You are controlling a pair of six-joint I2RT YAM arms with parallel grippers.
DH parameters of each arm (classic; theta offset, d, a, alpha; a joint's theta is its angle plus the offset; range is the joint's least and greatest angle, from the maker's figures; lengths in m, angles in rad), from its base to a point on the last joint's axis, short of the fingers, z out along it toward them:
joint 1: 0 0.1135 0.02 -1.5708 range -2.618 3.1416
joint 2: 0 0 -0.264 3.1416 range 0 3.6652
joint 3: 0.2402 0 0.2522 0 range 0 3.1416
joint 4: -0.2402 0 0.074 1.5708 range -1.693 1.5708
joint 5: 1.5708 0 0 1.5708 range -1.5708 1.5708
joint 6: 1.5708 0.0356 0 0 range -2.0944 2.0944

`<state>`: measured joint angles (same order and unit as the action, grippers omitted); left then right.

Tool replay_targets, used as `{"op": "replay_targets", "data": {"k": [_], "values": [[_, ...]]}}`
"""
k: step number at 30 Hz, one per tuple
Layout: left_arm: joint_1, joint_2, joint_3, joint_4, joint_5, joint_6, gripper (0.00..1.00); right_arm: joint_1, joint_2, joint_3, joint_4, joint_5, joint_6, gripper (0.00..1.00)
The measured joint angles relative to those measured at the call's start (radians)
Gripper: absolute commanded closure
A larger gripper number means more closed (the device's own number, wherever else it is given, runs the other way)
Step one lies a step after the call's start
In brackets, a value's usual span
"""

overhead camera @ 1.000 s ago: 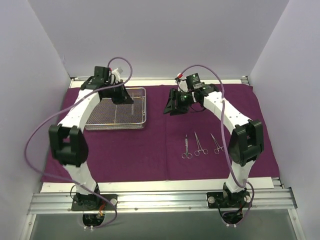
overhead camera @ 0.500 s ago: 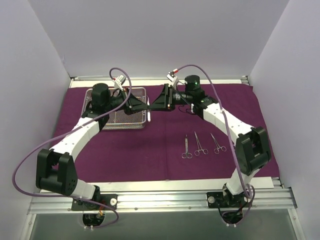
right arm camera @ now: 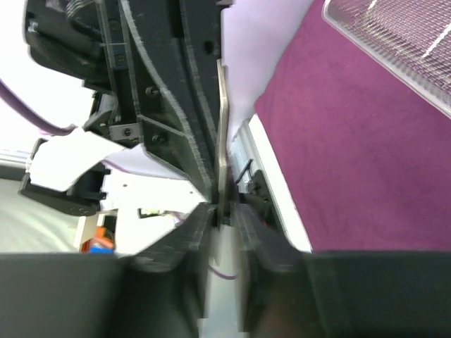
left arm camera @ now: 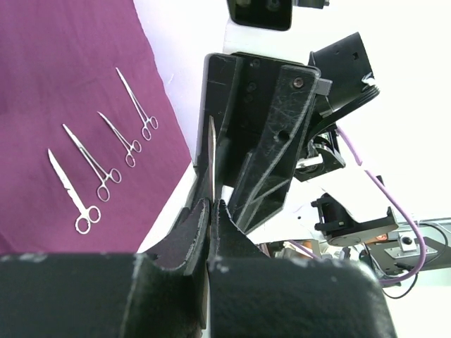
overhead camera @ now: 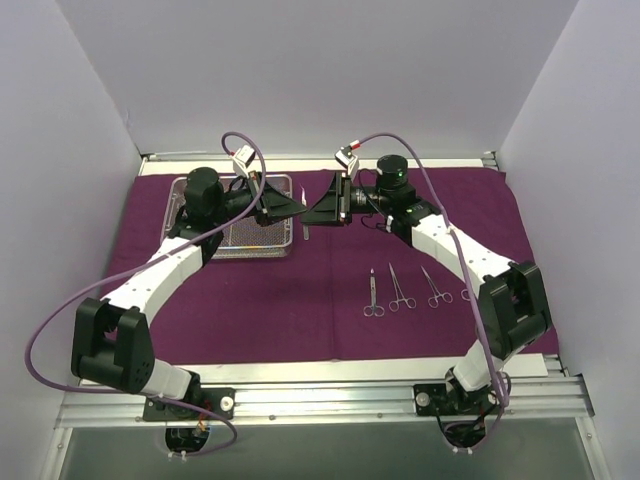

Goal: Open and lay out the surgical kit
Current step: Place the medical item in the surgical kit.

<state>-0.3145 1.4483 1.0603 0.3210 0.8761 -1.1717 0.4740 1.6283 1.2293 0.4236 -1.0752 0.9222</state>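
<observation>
Since a second ago both arms have swung inward and now meet tip to tip above the cloth wrap [overhead camera: 300, 320], just right of the mesh tray [overhead camera: 240, 255].

- Left gripper [left arm camera: 210, 208]: jaws pinching a steel instrument [left arm camera: 211, 151].
- Right gripper [right arm camera: 222, 211]: jaws narrowing around the same piece. You cannot confirm contact.

This is likely a handover. Four laid instruments [left arm camera: 84, 158] are already on the cloth.

The cloth wrap [overhead camera: 300, 300] is showing a uniform deep purple. The wire-mesh tray [overhead camera: 240, 245], at far left, is presenting silver with a fine grid pattern. The four laid-out instruments [overhead camera: 399, 287], at right, are reading as bright steel. The held instrument [left arm camera: 211, 162] is reading as duller silver. The left arm [overhead camera: 170, 265] and right arm [overhead camera: 455, 245] are displaying white links with black joints. The left gripper [left arm camera: 210, 205] and right gripper [right arm camera: 220, 208] are showing black with grey scuffing. The cable [left arm camera: 381, 189] is appearing lilac.
</observation>
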Motion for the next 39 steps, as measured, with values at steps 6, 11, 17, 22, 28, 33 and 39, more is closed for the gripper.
{"op": "replay_targets", "data": {"k": [6, 11, 17, 22, 28, 33, 39], "values": [[0.000, 0.001, -0.005, 0.013, 0.002, 0.003, 0.51, 0.000, -0.001, -0.002, 0.013, -0.013, 0.009, 1.00], [0.037, -0.020, 0.043, -0.256, -0.076, 0.148, 0.06, 0.008, 0.021, 0.114, -0.365, 0.142, -0.190, 1.00], [0.135, -0.028, 0.244, -0.792, -0.405, 0.440, 0.06, 0.041, 0.040, 0.118, -0.730, 0.533, -0.345, 1.00], [0.128, -0.050, 0.322, -1.059, -0.678, 0.610, 0.06, 0.119, 0.048, -0.041, -0.846, 0.782, -0.340, 1.00], [0.144, -0.055, 0.320, -1.170, -0.742, 0.713, 0.06, 0.189, 0.048, -0.211, -0.862, 0.906, -0.277, 1.00], [0.145, -0.015, 0.325, -1.192, -0.743, 0.745, 0.06, 0.207, 0.061, -0.220, -0.837, 0.969, -0.251, 1.00], [0.151, 0.111, 0.399, -1.230, -0.764, 0.768, 0.06, 0.214, 0.099, -0.213, -0.823, 1.015, -0.243, 1.00]]}}
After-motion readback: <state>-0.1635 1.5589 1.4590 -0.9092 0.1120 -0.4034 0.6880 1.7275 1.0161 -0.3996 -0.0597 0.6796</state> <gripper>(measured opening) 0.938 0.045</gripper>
